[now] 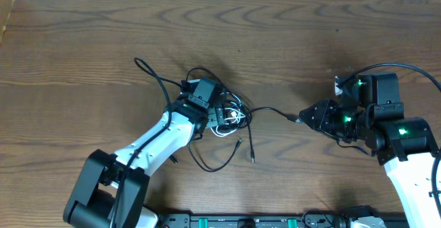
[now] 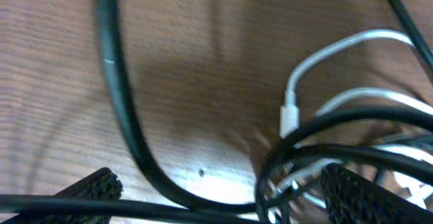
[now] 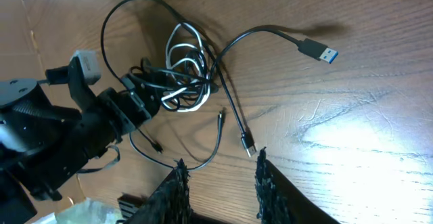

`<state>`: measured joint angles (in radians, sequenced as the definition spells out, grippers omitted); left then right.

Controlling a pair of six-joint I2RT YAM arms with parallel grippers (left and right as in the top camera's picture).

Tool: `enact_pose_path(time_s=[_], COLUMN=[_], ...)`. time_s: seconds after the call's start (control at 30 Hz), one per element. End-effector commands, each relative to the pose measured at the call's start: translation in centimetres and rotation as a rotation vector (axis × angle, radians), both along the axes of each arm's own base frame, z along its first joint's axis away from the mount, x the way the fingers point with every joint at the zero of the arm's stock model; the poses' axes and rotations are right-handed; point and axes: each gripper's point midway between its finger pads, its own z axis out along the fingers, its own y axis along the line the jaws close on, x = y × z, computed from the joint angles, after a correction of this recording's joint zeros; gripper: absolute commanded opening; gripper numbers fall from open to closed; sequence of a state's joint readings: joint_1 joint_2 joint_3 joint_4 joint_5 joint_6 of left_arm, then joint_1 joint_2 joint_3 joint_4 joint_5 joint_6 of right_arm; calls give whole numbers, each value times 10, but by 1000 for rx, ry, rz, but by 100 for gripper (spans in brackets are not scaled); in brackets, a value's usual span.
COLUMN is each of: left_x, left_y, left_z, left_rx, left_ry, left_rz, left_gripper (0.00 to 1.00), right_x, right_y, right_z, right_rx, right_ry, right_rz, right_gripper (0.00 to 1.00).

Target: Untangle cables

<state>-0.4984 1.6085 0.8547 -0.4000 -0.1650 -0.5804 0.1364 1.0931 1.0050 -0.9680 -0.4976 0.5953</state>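
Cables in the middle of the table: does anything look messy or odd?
Yes. The black cables and white cable are knotted into one clump with loose plug ends trailing out; the left gripper sits at it. Nothing looks broken or spilled.

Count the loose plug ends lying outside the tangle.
4: USB plug at right; black plug bottom centre; thin plug just above; small plug lower left. The tangle may hide more.

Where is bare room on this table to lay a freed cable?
The far strip of the table beyond the cables is bare, and the wood left of the left gripper. It is crowded around the cables and toward the right gripper.
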Motion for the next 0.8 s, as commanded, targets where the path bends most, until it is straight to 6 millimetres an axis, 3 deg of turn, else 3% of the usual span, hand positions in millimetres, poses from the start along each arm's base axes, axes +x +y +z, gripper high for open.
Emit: enact_pose_path(time_s=[0.0,0.07,0.27,0.53,0.67,0.77], left_x=[6,8,28,37,33,34], left_y=[10,9,-1,-1,-33,-34], left_z=[-11,-16,-12,-1,-2,-2], left_rx=[40,36,-10,-33,-193,-194], left_ry=[-13,-14,-93,-151,-99,-104], left_rz=[79,91,94,133,65,64], left_gripper=[94,88,87,87,87,87], right_x=[0,0,0,0,1,1], right_y=[2,2,2,-2,-2,-2], right_z=[3,3,3,1,0,0], right_rx=[3,3,3,-18,-20,-22], right_ry=[-3,-3,-2,-1,-1,-3], right_rz=[0,1,1,-12,-13,-14], right_gripper=[31,32,32,34,34,35])
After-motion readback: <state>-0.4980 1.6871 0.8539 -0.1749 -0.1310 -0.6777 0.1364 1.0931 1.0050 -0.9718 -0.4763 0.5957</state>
